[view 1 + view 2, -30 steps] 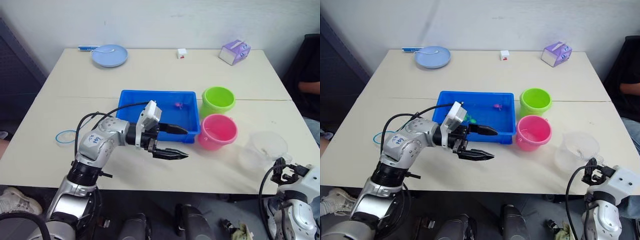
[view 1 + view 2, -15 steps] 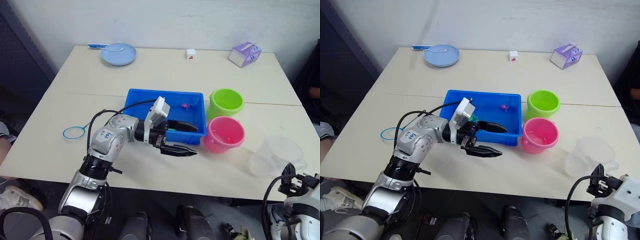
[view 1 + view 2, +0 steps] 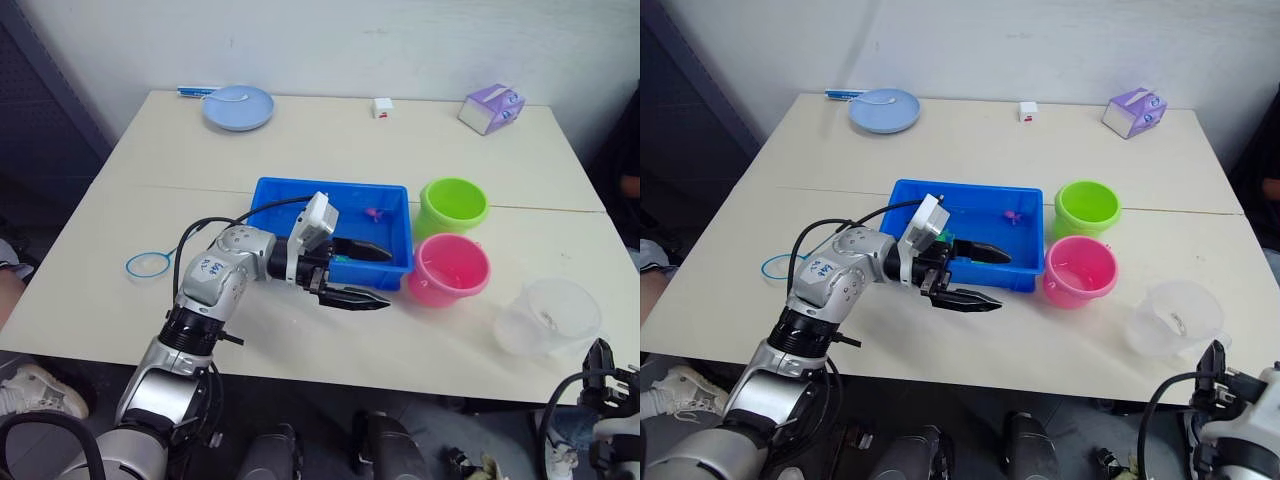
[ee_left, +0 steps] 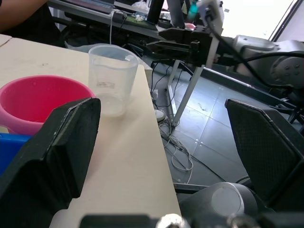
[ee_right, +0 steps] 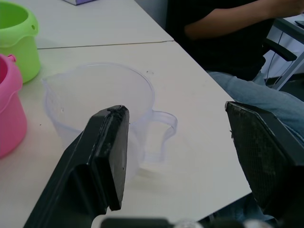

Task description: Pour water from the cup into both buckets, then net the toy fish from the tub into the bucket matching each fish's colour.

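The clear cup (image 3: pixel 548 318) stands upright at the table's front right corner, its handle (image 5: pixel 161 130) facing my right gripper (image 5: pixel 173 111). That gripper is open and sits apart from the cup, by the table's near edge. The pink bucket (image 3: pixel 447 269) and green bucket (image 3: pixel 453 206) stand just right of the blue tub (image 3: pixel 330 183). A pink fish (image 3: pixel 374 213) and a green fish (image 3: pixel 946 238) lie in the tub. My left gripper (image 3: pixel 388 277) hovers open over the tub's front right corner, holding nothing. The net (image 3: pixel 147 264) lies on the table, left of the tub.
A pale-blue plate (image 3: pixel 238 106) with a spoon is at the back left. A small white cube (image 3: pixel 382 107) and a purple box (image 3: pixel 490 108) are at the back. A person (image 5: pixel 223 28) sits by the table's right side, close to the cup.
The camera has shifted. My right arm has risen and drawn back from the cup toward the table's near edge. The left gripper has stayed open over the tub's front right corner.
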Robot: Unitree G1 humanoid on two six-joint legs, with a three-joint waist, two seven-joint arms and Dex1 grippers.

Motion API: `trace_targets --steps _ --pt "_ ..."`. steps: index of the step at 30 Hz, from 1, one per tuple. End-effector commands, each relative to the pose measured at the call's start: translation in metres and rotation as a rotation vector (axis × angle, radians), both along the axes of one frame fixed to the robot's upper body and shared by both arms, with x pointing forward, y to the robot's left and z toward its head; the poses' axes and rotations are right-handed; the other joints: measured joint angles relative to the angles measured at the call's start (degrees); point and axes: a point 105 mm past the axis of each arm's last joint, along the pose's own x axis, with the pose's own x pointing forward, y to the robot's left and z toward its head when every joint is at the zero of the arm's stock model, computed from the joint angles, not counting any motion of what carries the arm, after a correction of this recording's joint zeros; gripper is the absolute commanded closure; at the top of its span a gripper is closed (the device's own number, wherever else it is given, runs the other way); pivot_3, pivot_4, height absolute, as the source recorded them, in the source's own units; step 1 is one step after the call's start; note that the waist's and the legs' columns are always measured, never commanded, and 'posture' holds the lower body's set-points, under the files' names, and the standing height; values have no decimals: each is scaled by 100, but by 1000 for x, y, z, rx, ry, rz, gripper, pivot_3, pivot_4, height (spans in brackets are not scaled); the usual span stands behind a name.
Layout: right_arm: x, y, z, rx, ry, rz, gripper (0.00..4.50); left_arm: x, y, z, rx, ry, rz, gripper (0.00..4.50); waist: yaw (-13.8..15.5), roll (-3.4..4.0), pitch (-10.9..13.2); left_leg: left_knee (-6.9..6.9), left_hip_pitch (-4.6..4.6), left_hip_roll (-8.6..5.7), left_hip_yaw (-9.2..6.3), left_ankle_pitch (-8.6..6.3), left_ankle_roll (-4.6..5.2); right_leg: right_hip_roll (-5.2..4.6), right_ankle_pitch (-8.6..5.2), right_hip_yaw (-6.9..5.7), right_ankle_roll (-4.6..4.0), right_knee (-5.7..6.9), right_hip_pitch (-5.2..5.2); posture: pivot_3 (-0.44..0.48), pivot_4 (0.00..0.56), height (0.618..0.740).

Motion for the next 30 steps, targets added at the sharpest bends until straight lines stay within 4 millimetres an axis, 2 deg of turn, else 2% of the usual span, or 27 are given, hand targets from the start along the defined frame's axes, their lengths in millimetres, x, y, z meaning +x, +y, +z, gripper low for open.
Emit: trace_targets --steps 1,4,6,10,15,18,22,27,30 --pt "23 34 37 -52 -79 328 60 2 3 1 -15 -9 30 0 -89 -1 1 -1 10 0 4 0 0 -1 1 6 2 -2 13 0 150 740" --pt "37 44 41 -78 -38 479 60 3 5 0 -20 -4 55 0 -105 -7 3 -11 77 6 6 -6 6 -22 -1 20 2 -10 77 0 150 740" --pt "54 66 44 -100 -4 699 60 5 15 -3 -13 12 107 0 -105 -7 3 -18 83 6 5 -6 6 -22 -6 25 0 -3 76 0 150 740" --pt "72 109 46 -128 77 1069 60 5 43 -11 24 29 211 0 -125 -16 8 -18 95 8 5 -8 8 -19 -7 39 -4 4 74 0 150 740" --pt "86 144 51 -146 122 1381 60 0 84 -20 79 31 384 0 -96 -30 16 -18 90 8 -7 -10 10 -33 -12 32 -11 4 68 0 150 740" --pt "94 160 52 -174 151 1516 60 -6 113 -27 107 42 516 0 -116 -39 21 -14 86 3 -16 -14 17 -48 -12 27 -11 -3 70 0 150 740" --pt "104 180 58 -212 129 1647 60 -23 164 -39 142 72 767 0 -129 -50 28 -19 83 2 -23 -17 18 -57 -12 22 -11 -4 69 0 150 740" --pt "111 198 57 -244 119 1766 60 -52 223 -61 192 137 1062 0 -123 -60 32 -19 81 2 -31 -19 16 -64 -14 10 -15 -12 70 0 150 740" --pt "115 207 57 -255 105 1821 60 -77 255 -80 254 181 1203 0 -123 -63 32 -18 81 -1 -35 -22 16 -69 -15 3 -17 -28 74 0 150 740"
